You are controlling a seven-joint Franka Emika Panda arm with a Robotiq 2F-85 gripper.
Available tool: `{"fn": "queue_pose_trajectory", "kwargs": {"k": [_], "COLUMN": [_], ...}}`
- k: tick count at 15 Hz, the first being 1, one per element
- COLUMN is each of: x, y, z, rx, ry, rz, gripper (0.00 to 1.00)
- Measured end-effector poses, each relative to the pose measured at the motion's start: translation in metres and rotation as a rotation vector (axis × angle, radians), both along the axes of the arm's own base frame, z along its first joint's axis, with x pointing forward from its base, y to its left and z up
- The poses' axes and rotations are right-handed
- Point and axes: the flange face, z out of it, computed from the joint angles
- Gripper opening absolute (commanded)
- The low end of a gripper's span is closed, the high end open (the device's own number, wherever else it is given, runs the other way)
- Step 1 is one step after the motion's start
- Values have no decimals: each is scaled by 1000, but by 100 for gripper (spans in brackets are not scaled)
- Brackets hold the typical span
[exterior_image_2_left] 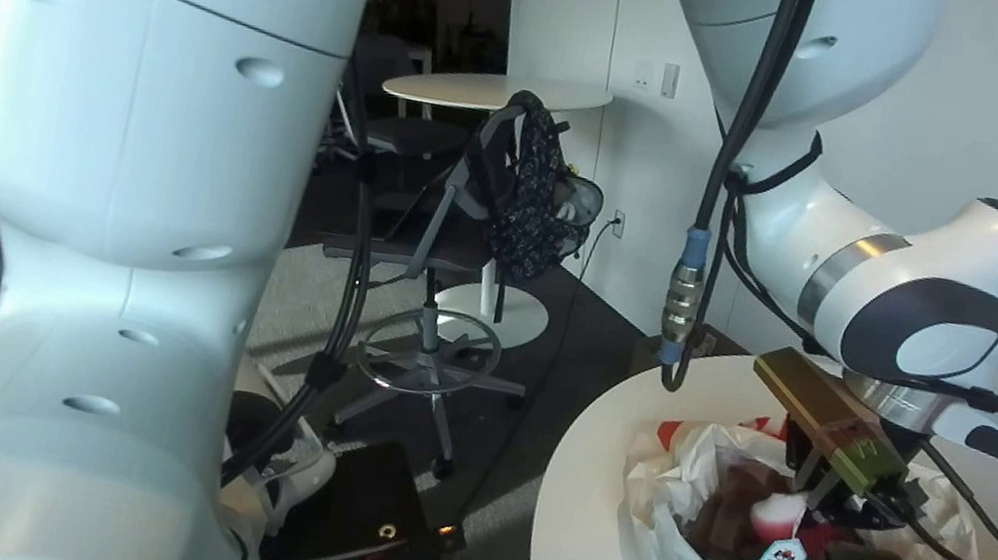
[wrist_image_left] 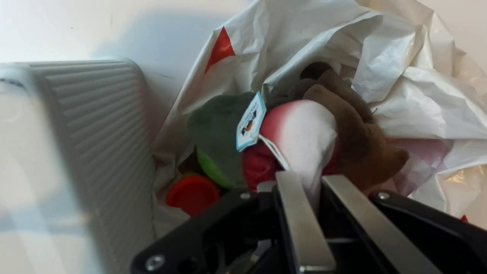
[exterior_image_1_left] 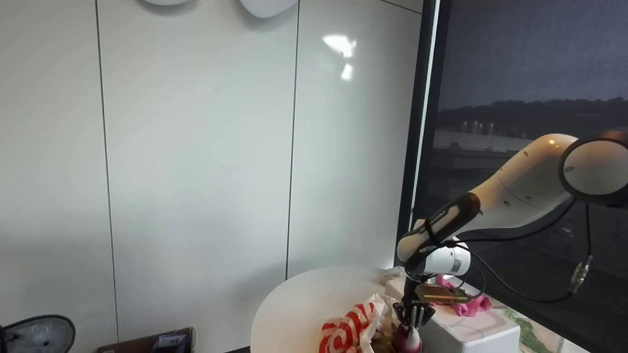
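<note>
The robot arm (exterior_image_1_left: 525, 181) reaches over a round white table (exterior_image_1_left: 294, 304), its far end bent downward. On the table stands a white box (wrist_image_left: 102, 152) with a ribbed side, and just beside it lies a crumpled plastic bag (wrist_image_left: 304, 34), white with red markings, its mouth open. The gripper (wrist_image_left: 310, 180) points down into that mouth, its metal fingers (wrist_image_left: 304, 228) a narrow gap apart.

In the bag lie a brown soft toy (wrist_image_left: 354, 148) and a dark green soft toy (wrist_image_left: 217, 125) with a bright green edge. Between these two is a red and white soft toy (wrist_image_left: 304, 129), its tapering white end pinched by the fingers; I cannot tell whether it hangs or rests on the others. It looks light and plush, likely to squash rather than break, and the cloth should not slip much. The thin end seems a fair hold; the rounder middle would give more to clamp, but only with wider fingers.

Near the green toy sits a round red piece (wrist_image_left: 192, 194), perhaps stiff and smooth. Smallest is a card tag (wrist_image_left: 251, 121) on a thin string, probably too flimsy to pull by.
</note>
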Motion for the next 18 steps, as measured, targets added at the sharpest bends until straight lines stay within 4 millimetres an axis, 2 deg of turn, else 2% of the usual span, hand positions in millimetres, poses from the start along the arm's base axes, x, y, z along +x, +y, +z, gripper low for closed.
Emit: {"fn": "queue_pose_trajectory", "kwargs": {"k": [4,9,10,12,14,18], "x": [3,6,6,6,10,25], "y": [17,23,24,25,23,16], "z": [-4,-47,-56,-65,-62,-36], "rx": [56,61,67,81,96,158], "ry": [-26,-44,-41,-35,-44,-111], "rz": [66,111,115,119,113,76], "gripper": [9,9,37,45,61,92]}}
